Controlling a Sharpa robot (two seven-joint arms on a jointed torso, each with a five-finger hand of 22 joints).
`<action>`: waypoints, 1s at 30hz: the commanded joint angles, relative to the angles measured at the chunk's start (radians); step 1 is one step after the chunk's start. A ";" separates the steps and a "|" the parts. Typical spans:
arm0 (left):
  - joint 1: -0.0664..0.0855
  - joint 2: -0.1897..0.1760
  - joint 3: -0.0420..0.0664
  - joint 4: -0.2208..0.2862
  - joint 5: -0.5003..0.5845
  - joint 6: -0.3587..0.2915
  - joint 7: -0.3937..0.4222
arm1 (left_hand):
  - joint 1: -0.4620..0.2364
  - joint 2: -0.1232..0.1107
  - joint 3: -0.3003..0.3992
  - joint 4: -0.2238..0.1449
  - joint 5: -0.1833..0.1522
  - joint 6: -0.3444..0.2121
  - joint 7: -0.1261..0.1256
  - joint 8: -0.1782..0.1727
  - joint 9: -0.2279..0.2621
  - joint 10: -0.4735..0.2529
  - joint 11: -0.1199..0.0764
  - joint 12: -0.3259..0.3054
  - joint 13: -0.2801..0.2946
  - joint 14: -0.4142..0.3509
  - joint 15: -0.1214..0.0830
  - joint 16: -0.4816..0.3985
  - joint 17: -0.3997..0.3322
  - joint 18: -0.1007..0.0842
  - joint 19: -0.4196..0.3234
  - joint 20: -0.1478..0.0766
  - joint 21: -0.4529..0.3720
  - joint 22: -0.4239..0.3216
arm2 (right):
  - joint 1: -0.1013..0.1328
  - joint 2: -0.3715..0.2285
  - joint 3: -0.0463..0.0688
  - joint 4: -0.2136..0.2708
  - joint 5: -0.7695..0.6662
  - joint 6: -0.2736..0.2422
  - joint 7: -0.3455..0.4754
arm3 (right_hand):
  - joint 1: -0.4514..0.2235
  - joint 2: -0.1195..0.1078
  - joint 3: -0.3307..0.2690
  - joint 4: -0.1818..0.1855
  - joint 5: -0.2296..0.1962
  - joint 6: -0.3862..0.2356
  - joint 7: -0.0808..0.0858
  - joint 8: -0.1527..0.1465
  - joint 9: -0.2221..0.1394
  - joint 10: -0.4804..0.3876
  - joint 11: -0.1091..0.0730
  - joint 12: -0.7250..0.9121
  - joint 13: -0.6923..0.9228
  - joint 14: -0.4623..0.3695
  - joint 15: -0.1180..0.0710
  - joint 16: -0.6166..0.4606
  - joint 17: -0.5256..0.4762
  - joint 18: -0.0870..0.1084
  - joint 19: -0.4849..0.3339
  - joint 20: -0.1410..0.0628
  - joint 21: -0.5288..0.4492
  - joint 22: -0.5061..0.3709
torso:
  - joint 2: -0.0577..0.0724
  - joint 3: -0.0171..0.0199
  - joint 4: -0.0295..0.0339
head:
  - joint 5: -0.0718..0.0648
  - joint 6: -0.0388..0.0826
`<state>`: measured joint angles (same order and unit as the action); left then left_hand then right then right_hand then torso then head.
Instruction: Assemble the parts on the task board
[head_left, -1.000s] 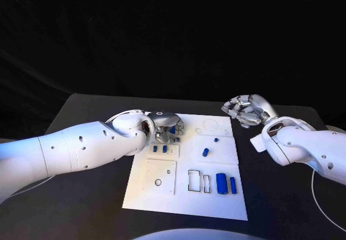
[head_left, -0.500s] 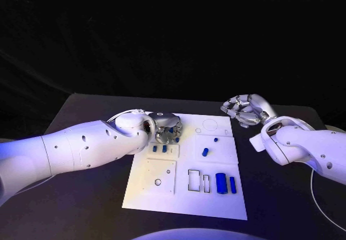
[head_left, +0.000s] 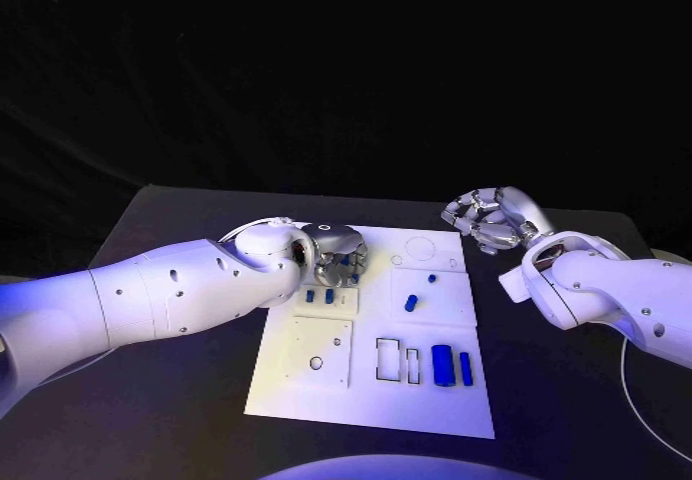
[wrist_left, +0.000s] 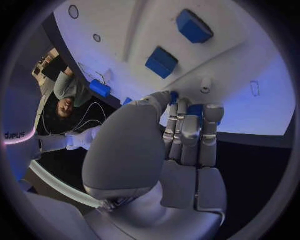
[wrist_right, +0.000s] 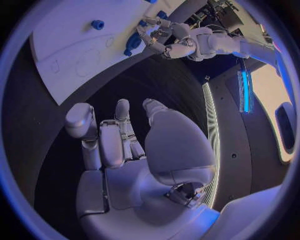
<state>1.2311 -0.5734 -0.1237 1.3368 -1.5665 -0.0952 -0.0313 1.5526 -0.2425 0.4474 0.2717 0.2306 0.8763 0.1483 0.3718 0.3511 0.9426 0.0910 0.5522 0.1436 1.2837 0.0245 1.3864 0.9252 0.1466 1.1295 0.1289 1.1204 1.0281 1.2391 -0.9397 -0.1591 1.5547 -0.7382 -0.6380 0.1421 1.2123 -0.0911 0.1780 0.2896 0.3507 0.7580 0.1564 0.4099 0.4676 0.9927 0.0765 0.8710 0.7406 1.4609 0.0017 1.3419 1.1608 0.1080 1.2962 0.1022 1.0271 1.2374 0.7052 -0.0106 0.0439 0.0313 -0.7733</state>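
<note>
I see the black table (head_left: 173, 400) spreading matte and dark across the lower half of the head view, and the task board (head_left: 378, 400) lying flat on it at centre, a smooth white plate cut into square panels with round holes and thin rectangular outlines.

My left arm (head_left: 130, 305), glossy white shell, reaches in from the left edge to the board's upper left corner. Its silver left hand (head_left: 335, 252) is bent down over that corner, fingers curled together. In the left wrist view the fingertips (wrist_left: 187, 112) close around a small blue part (wrist_left: 195, 110), with blue showing between them, so I read it as pinching that piece just above the board.

My right arm (head_left: 613, 295) enters from the right edge. The right hand (head_left: 495, 220) sits raised at the board's upper right corner, off the plate, fingers curled inward with nothing in them; the right wrist view shows the same loose curl over dark table.

The other blue parts are small and blocky: two short pegs (head_left: 319, 296) just below the left hand, one slanted piece (head_left: 410, 303) at mid-board, and two upright bars (head_left: 451, 368) at lower right.
</note>
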 joint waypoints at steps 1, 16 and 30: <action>-0.004 0.003 -0.001 0.001 0.000 0.020 0.013 | 0.008 0.002 0.009 -0.003 0.001 0.014 -0.001 -0.004 -0.001 0.011 0.000 -0.007 -0.001 0.011 0.001 0.009 0.004 -0.008 0.010 -0.001 0.008 0.006 | -0.001 0.001 0.000 0.002 -0.011 0.005 0.009 | 0.008 -0.002 -0.004 -0.002 0.004 -0.005 0.000 0.006 -0.001 -0.005 -0.003 -0.006 -0.001 0.000 -0.004 -0.006 0.000 0.012 -0.004 0.001 -0.006 -0.001 | -0.001 0.0006 0.0000 | 0.000 -0.001; -0.004 0.003 -0.001 -0.004 0.000 0.039 0.011 | 0.030 0.032 0.062 -0.057 -0.006 0.087 -0.012 -0.002 0.006 0.102 -0.023 -0.024 0.000 0.076 -0.021 0.051 0.096 -0.022 0.055 -0.020 0.074 0.077 | -0.001 0.001 0.000 0.001 -0.012 0.006 0.009 | 0.010 -0.001 -0.004 -0.002 0.005 -0.005 0.000 0.007 -0.001 -0.004 -0.003 -0.007 -0.003 0.000 -0.004 -0.007 0.000 0.012 -0.003 0.001 -0.008 -0.003 | 0.000 0.0009 0.0001 | 0.000 -0.002; -0.004 -0.005 0.002 0.006 0.034 -0.018 0.044 | 0.009 0.031 0.084 -0.085 -0.010 0.108 -0.012 -0.019 0.009 0.134 -0.024 -0.061 0.002 0.097 -0.022 0.061 0.119 -0.030 0.081 -0.020 0.110 0.116 | -0.001 0.004 0.000 0.000 -0.014 0.004 0.012 | 0.026 0.006 0.006 -0.006 0.008 -0.002 -0.001 0.009 -0.002 -0.002 -0.005 -0.009 -0.013 0.003 -0.006 -0.009 0.001 0.011 0.002 -0.001 -0.010 -0.003 | -0.001 -0.0004 -0.0009 | 0.001 0.005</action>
<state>1.2286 -0.5779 -0.1231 1.3366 -1.5552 -0.0972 -0.0094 1.5756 -0.2097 0.5328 0.1913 0.2227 0.9780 0.1360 0.3559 0.3582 1.0697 0.0673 0.4943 0.1461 1.3717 0.0031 1.4425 1.0444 0.1309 1.2045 0.1074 1.2248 1.1427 1.2390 -0.9373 -0.1591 1.5539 -0.7398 -0.6379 0.1430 1.2307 -0.0859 0.1810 0.2867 0.3547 0.7580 0.1564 0.4176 0.4667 0.9929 0.0766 0.8650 0.7288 1.4609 0.0017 1.3380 1.1610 0.1080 1.2962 0.1022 1.0221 1.2357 0.7044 -0.0106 0.0439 0.0314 -0.7701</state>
